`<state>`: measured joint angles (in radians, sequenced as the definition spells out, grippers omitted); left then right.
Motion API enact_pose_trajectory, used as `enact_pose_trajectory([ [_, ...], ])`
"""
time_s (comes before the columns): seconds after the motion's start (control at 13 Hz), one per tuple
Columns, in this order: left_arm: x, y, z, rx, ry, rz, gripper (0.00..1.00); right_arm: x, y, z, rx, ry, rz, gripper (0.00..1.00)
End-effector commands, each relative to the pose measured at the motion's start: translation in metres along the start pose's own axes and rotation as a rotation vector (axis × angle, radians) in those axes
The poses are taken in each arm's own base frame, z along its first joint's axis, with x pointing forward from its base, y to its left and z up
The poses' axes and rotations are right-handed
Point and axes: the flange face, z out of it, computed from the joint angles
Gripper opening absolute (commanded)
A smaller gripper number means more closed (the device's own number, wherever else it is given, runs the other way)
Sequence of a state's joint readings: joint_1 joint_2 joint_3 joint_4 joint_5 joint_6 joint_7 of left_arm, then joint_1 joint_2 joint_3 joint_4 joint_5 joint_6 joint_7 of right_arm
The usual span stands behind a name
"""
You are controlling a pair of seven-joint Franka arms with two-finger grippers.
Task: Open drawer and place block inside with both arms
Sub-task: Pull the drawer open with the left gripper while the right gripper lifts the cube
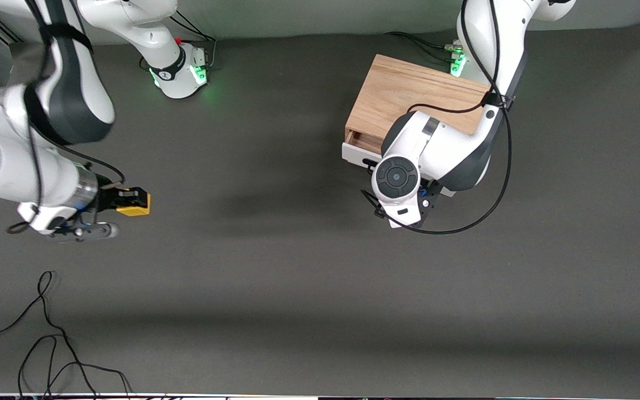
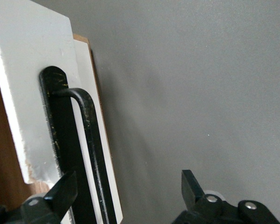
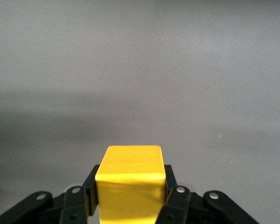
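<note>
At the middle left of the front view, the right gripper is clamped on the block, a small yellow cube held up over bare table toward the right arm's end. In the right wrist view the block fills the lower centre of the frame, pinched between the 2 black fingers, with only grey tabletop ahead of it. In the upper right of the front view the light-wood box sits on the table near the left arm's base, and the drawer shows at its lower edge, its white front panel standing slightly out from the box with a narrow dark gap above it. The left gripper hangs just in front of that panel, mostly hidden under the arm's own wrist in this view. The left wrist view shows its jaws spread wide: at the bottom of that frame 1 fingertip sits against the white panel and the other stands off over the table, and the black bar handle runs between them, not gripped. A loose black cable lies on the table at the lower left of the front view.
</note>
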<state>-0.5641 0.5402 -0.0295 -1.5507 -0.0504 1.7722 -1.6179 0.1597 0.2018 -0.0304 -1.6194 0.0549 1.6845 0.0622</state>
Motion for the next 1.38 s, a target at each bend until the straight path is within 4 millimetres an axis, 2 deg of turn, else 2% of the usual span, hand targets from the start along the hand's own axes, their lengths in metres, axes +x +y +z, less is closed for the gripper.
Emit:
enact_pose_trajectory([
  [0.0,-0.002,0.005,0.01,0.007,0.002,-0.017,1.0,-0.007,-0.004,-0.041,0.037,0.047,0.001,0.35],
  [0.08,-0.002,0.007,0.013,0.0,0.003,-0.017,1.0,-0.006,-0.006,-0.05,0.04,0.065,0.004,0.35],
  [0.23,0.0,0.009,0.019,0.008,0.006,-0.018,1.0,-0.003,-0.01,-0.047,0.04,0.066,0.004,0.35],
  [0.54,0.0,0.018,0.014,-0.058,0.006,-0.017,1.0,0.002,-0.014,-0.04,0.039,0.065,-0.001,0.35],
  [0.61,-0.001,0.02,0.013,-0.074,0.007,-0.013,1.0,0.002,-0.023,-0.04,0.038,0.065,-0.014,0.35],
  [0.69,-0.001,0.022,0.012,-0.087,0.006,-0.013,1.0,0.0,-0.04,-0.039,0.033,0.066,-0.042,0.35],
  [1.3,-0.002,0.036,-0.004,-0.176,0.001,-0.007,1.0,0.005,-0.051,-0.043,0.04,0.083,0.009,0.35],
])
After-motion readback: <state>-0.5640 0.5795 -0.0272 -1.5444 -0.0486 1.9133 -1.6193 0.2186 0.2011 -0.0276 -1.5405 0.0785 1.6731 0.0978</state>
